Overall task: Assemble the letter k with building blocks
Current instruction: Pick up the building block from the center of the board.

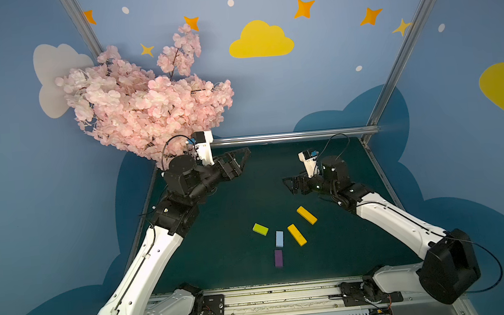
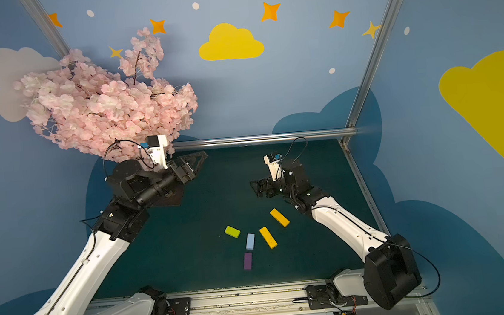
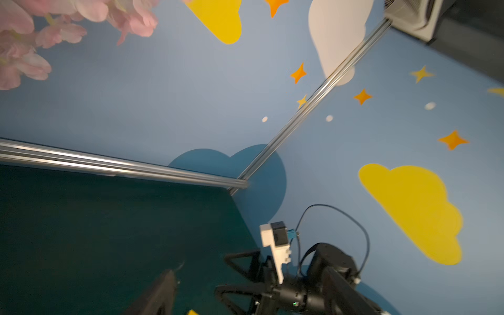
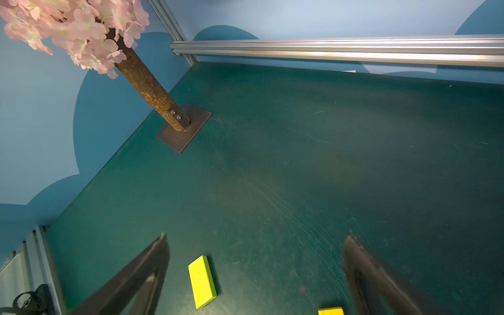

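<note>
**Grippers aloft, the letter k barely begun**

The right gripper (image 4: pixel 256 237) hangs with its jaws spread wide and nothing between them, over the table (image 1: pixel 222 260) on the side of its right edge; the left gripper (image 1: pixel 243 160) hovers empty toward the far left corner, close under the blossom tree (image 1: pixel 147 111), and how wide its jaws stand cannot be told from these views; neither touches a block.

Between the two arms, nearer the table's near edge, lie the building blocks; the light blue block (image 1: pixel 279 238) and the purple block (image 1: pixel 278 258) sit end to end, nearly in line with a thin gap, a likely start on the stem; the lime-green block (image 1: pixel 260 229) lies askew off the blue one's far end, toward the left edge; one orange-yellow block (image 1: pixel 296 234) slants just beside the blue on its right-edge side; the second orange-yellow block (image 1: pixel 307 215) lies apart, farther toward the right edge.

The letter k looks less than half built; the lime piece probably needs turning and sliding into line, and there the risks gather. The blocks are flat and low, so fingertips could scrape the table or skid off an edge; a nudge to the lime block may knock the blue out of line; both arms reaching into one small cluster could collide; the left arm could snag the blossoms.
</note>
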### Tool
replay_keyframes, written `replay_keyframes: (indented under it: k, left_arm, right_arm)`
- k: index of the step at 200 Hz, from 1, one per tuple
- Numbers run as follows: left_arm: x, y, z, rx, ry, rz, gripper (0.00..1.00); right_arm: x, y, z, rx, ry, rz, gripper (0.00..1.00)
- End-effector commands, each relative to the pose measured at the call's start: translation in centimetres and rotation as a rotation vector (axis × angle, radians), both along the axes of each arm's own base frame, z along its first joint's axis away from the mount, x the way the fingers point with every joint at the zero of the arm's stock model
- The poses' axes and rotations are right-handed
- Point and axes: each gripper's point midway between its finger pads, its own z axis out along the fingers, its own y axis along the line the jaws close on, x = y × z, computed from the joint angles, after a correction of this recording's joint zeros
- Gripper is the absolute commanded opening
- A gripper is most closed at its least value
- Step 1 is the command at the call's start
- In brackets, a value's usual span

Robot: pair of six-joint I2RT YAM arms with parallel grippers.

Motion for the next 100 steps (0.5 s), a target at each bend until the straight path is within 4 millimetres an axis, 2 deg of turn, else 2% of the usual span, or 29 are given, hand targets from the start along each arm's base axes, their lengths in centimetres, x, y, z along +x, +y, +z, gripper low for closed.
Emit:
replay_keyframes:
  k: [1, 13, 36, 63, 100]
  left_arm:
    - [0.2, 0.9, -15.3, 0.333, 0.465, 0.053, 0.69]
    - [-0.2, -0.5, -19.2, 0.365, 0.599, 0.013, 0.59]
    - [-1.8, -2.2, -24.6, 0.472, 0.783, 0.005, 0.54]
    - [-3.3, -3.1, -28.3, 0.433, 0.957, 0.009, 0.54]
    - [-4.8, -4.7, -31.6, 0.128, 1.167, 0.095, 0.51]
  right_arm:
    - [0.1, -0.4, 1.2, -0.015, -0.023, -0.026, 0.99]
    - [0.1, -0.7, 0.8, -0.033, -0.016, -0.039, 0.99]
    - [0.1, -1.5, -0.2, -0.082, -0.004, -0.065, 0.99]
    - [0.2, -3.1, -1.2, -0.16, 0.004, -0.125, 0.99]
    - [-0.1, -3.9, -1.4, -0.177, 0.003, -0.157, 0.99]
